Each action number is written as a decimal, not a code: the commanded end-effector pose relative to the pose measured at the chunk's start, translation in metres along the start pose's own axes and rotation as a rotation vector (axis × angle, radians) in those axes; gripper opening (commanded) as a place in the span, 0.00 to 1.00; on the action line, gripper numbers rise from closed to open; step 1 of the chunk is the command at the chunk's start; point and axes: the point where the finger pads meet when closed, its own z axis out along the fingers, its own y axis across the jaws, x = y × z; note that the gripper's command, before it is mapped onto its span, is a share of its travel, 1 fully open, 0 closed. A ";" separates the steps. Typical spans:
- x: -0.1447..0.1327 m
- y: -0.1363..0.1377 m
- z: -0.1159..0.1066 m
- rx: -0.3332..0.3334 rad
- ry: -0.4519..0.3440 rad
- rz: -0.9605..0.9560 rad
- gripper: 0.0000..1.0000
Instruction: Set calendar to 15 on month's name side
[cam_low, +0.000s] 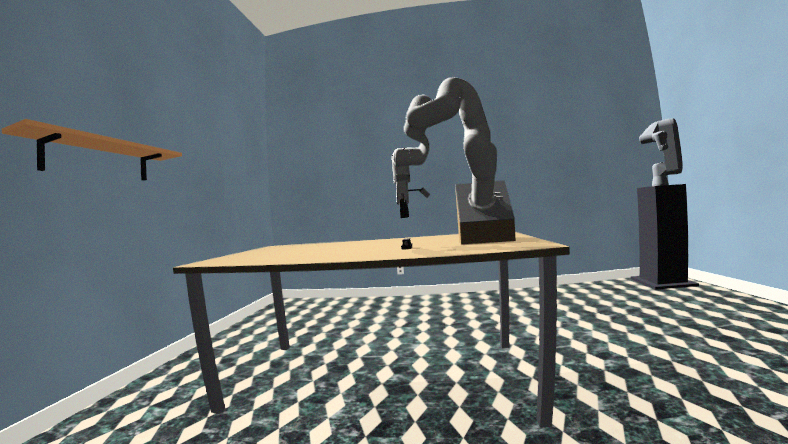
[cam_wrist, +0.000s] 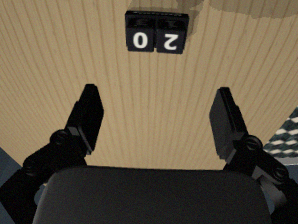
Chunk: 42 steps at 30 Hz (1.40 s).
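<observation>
The calendar [cam_wrist: 156, 31] is a small black tray with two black cubes side by side on the wooden table. In the wrist view the left cube [cam_wrist: 140, 40] shows a white 0 and the right cube [cam_wrist: 170, 42] shows a white 2 that appears upside down from here. In the exterior view the calendar [cam_low: 406, 243] is a tiny dark block near the table's middle. My gripper [cam_wrist: 156, 99] hangs well above it, open and empty; it also shows in the exterior view [cam_low: 403, 210], pointing down. The month's name is not readable.
The arm's dark base box [cam_low: 485, 216] stands on the table behind and to the right of the calendar. The table's edge and the patterned floor [cam_wrist: 288, 139] show at the right of the wrist view. A wall shelf [cam_low: 88, 140] and a second robot arm on a pedestal [cam_low: 661, 220] stand far off.
</observation>
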 end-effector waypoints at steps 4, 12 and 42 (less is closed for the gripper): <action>0.008 0.027 0.004 0.002 -0.004 -0.253 1.00; 0.018 0.049 0.008 0.002 -0.004 -0.481 1.00; 0.049 0.096 0.026 -0.006 -0.007 -1.019 1.00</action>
